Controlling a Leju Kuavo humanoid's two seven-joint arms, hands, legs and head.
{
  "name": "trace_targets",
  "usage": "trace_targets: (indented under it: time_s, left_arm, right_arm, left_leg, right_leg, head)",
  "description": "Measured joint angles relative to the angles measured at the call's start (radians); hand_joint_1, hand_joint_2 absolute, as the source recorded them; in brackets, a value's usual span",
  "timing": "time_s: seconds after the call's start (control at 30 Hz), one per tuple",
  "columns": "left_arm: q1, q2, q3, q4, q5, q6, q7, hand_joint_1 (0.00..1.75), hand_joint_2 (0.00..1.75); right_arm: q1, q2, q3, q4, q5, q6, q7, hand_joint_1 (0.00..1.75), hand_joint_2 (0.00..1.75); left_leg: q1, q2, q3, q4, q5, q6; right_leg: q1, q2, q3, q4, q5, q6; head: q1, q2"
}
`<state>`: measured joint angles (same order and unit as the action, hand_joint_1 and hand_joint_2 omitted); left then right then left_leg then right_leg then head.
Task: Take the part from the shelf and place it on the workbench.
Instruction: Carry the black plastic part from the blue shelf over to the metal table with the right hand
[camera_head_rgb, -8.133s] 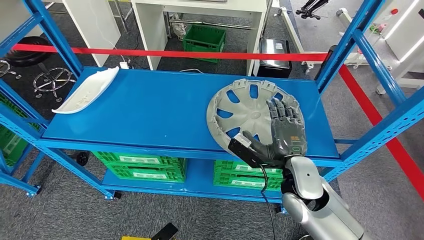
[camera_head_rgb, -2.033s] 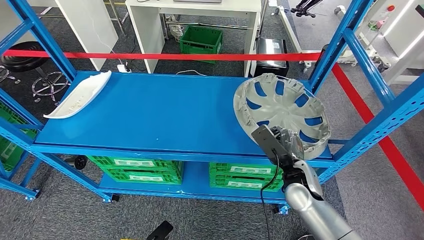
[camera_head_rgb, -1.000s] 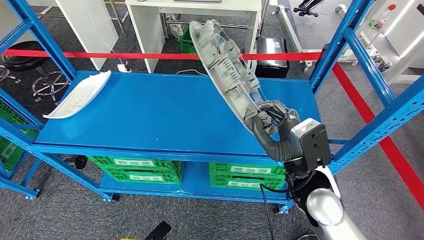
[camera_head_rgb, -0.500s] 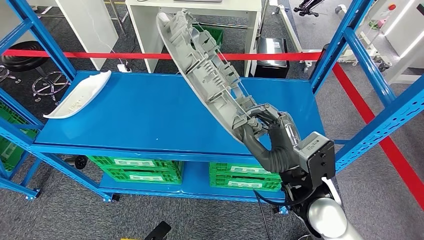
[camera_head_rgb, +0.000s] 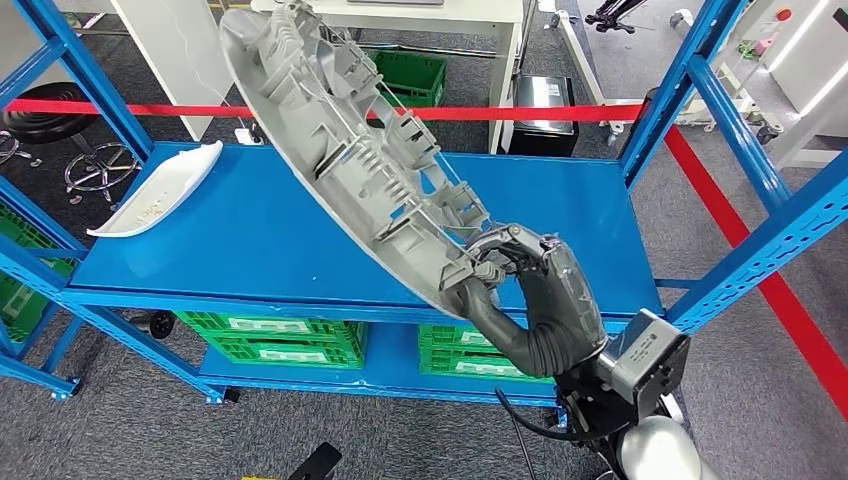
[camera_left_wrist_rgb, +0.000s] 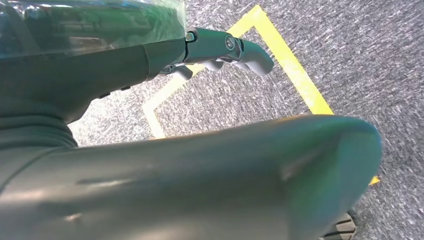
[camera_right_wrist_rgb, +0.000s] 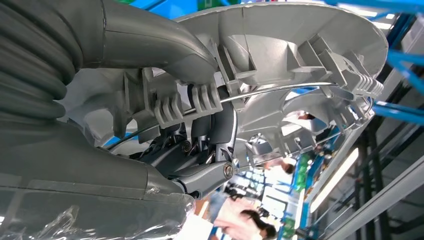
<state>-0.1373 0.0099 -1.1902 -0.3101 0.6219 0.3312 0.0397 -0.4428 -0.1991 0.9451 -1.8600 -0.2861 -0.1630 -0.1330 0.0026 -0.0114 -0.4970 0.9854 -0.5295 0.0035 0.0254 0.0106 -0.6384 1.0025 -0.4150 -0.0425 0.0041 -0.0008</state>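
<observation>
The grey wheel cover (camera_head_rgb: 345, 150) is lifted off the blue shelf (camera_head_rgb: 300, 230) and tilted on edge, its ribbed back side facing me. My right hand (camera_head_rgb: 520, 290) grips its lower rim, fingers curled through the ribs; the right wrist view shows the fingers (camera_right_wrist_rgb: 200, 150) wrapped on the wheel cover (camera_right_wrist_rgb: 300, 65) rim. My left hand (camera_left_wrist_rgb: 225, 47) hangs over the grey carpet with fingers apart and nothing in it.
A white curved part (camera_head_rgb: 160, 190) lies at the shelf's left end. Blue uprights (camera_head_rgb: 690, 90) frame the shelf on both sides. Green crates (camera_head_rgb: 280, 335) sit on the lower level. Red tape (camera_head_rgb: 560, 113) runs behind, and a white table (camera_head_rgb: 400, 20) stands beyond. People show in the right wrist view.
My right hand has lifted the wheel cover off the shelf, turned it on edge and swung it up and to the left, closer to me. The white part has not moved.
</observation>
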Motion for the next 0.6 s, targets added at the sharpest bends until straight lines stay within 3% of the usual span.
trace_targets:
  time_s: [0.6]
  left_arm:
    - [0.0,0.0,0.0,0.0,0.004,0.001,-0.007,0.0,1.75]
  right_arm:
    - [-0.017,0.0,0.05,-0.069,0.001,0.037,-0.036,1.75,1.75]
  left_leg:
    - [0.0,0.0,0.0,0.0,0.0,0.0]
  right_leg:
    - [0.0,0.0,0.0,0.0,0.0,0.0]
  head:
    - [0.0,0.0]
